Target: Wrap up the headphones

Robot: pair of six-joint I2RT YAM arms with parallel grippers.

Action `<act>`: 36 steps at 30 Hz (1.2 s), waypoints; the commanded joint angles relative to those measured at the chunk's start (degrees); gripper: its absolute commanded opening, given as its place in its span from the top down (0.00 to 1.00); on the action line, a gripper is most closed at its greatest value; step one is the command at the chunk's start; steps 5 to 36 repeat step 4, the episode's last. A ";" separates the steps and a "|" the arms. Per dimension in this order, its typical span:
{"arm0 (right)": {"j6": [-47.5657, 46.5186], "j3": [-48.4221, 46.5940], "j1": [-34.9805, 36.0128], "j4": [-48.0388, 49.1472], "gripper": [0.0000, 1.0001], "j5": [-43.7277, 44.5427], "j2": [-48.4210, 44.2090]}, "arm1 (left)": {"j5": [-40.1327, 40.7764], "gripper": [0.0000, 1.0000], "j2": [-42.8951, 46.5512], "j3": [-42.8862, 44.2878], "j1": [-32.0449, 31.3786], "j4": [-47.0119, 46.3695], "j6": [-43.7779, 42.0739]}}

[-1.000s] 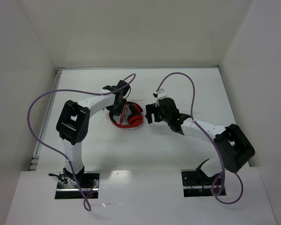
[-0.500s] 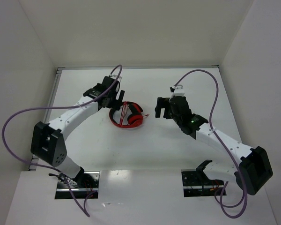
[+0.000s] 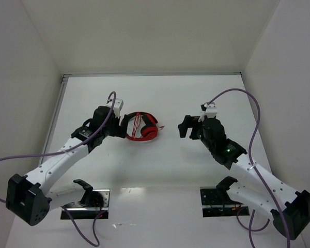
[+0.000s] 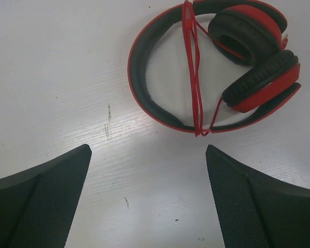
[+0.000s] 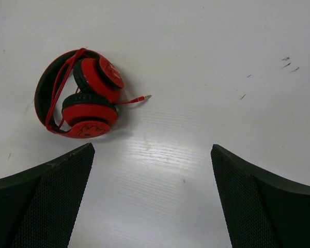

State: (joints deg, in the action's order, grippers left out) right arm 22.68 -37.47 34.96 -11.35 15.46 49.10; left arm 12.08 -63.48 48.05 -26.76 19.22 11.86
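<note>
Since the thin red cord (image 4: 194, 77) is looped across the band a few times, with only its little plug (image 5: 144, 97) poking out beside the cups, I'd say the wrap looks basically done; the red over-ear headphones with round cups and black padding (image 3: 143, 128) lie flat on the white table (image 3: 160, 165), between the two arms and closer to the left one; the left gripper (image 3: 123, 126) sits just beside the band with its fingers spread wide, holding nothing and not touching; the right gripper (image 3: 188, 127) is well apart on the cup side, also spread and empty; what's left, if anything, is tucking that loose plug in, imo; nothing lies between either gripper and the headphones; the thick purple robot cables (image 3: 237, 92) arch up over the arms, clear of the cord; just a few dark scuffs (image 5: 289, 62) on the tabletop.
</note>
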 commanded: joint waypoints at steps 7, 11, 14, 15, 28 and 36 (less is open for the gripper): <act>0.35 2.32 -0.33 1.78 0.00 0.70 -3.66 | 4.87 0.00 1.25 -2.69 0.13 -3.05 2.80; 0.35 2.32 -0.33 1.78 0.00 0.70 -3.66 | 4.87 0.00 1.25 -2.69 0.13 -3.05 2.80; 0.35 2.32 -0.33 1.78 0.00 0.70 -3.66 | 4.87 0.00 1.25 -2.69 0.13 -3.05 2.80; 0.35 2.32 -0.33 1.78 0.00 0.70 -3.66 | 4.87 0.00 1.25 -2.69 0.13 -3.05 2.80; 0.35 2.32 -0.33 1.78 0.00 0.70 -3.66 | 4.87 0.00 1.25 -2.69 0.13 -3.05 2.80; 0.35 2.32 -0.33 1.78 0.00 0.70 -3.66 | 4.87 0.00 1.25 -2.69 0.13 -3.05 2.80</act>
